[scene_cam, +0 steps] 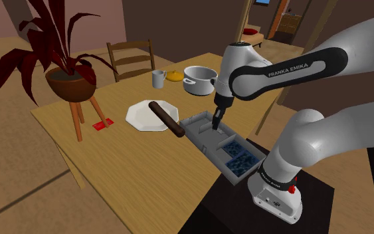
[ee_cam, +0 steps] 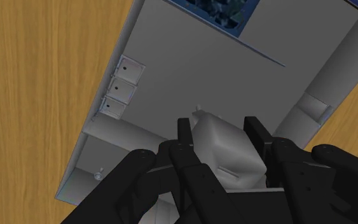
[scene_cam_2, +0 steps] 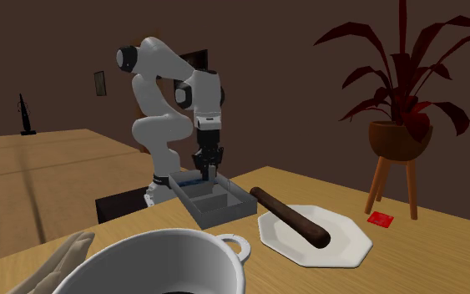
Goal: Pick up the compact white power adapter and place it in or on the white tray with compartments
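The white compartment tray lies on the wooden table close to the stand. My black gripper reaches down into one of its middle compartments, also seen from across the table. In the wrist view the gripper is shut on a small white power adapter, one finger against each side of it. The adapter hangs just above the tray's grey floor. Three small square pieces line the tray's inner wall near it.
A white plate with a dark brown rod across it lies beside the tray. A white pot, a mug and a yellow object stand farther back. A red-leaved plant on a stool and a red card occupy the shoulder view's left.
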`<action>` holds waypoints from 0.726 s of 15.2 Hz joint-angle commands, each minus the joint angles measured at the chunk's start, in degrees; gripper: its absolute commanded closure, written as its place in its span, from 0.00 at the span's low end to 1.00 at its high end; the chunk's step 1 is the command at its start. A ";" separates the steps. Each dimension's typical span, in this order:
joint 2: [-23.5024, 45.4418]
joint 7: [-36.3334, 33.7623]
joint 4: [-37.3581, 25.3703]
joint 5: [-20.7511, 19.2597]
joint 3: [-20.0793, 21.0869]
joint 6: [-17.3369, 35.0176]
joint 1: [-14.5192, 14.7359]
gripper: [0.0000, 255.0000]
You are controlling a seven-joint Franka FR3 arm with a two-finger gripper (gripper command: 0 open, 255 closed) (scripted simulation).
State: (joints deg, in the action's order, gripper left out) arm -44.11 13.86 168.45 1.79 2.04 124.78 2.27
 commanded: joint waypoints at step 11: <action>-3.39 -0.04 -4.09 -0.15 -0.15 -7.66 -0.02 0.00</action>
State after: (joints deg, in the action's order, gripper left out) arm -46.15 13.87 165.65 1.66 1.90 119.86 2.22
